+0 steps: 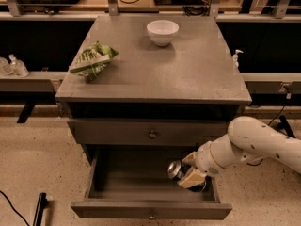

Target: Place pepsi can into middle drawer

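Observation:
The pepsi can is dark with a silver end facing left, and lies tilted on its side. My gripper is shut on it, with tan fingers over its right part. It holds the can low inside the right half of the open middle drawer, just above or at the drawer floor. The drawer is pulled out towards the camera, and its front panel carries a small knob. My white arm reaches in from the right.
A closed drawer with a knob sits above the open one. On the grey cabinet top stand a white bowl at the back and a green-and-white snack bag at the left. A black bar lies on the floor.

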{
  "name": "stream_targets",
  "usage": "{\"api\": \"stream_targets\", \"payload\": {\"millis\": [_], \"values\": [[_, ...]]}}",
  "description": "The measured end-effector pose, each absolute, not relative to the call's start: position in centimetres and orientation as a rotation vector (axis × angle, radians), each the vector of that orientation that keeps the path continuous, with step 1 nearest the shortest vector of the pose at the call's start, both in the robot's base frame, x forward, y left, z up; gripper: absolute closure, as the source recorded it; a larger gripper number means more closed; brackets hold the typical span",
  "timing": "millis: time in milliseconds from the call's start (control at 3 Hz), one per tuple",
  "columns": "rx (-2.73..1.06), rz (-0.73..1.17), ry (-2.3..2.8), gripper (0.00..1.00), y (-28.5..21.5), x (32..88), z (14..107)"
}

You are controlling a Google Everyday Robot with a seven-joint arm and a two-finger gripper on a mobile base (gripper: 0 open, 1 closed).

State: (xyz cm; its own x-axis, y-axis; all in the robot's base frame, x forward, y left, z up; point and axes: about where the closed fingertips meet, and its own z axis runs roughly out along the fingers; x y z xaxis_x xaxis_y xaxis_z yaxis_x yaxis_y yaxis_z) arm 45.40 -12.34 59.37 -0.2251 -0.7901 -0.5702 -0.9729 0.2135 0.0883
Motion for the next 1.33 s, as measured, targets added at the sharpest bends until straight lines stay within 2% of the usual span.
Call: {"api": "stream_targets", "payload": {"millis": [667, 1333], "values": [[-1.521, 0.456, 2.173, 1.0, -13.9, 49.4, 53.8], [-1.588, 0.46, 2.199, 1.0, -11.9, 49.6, 47.3]]}}
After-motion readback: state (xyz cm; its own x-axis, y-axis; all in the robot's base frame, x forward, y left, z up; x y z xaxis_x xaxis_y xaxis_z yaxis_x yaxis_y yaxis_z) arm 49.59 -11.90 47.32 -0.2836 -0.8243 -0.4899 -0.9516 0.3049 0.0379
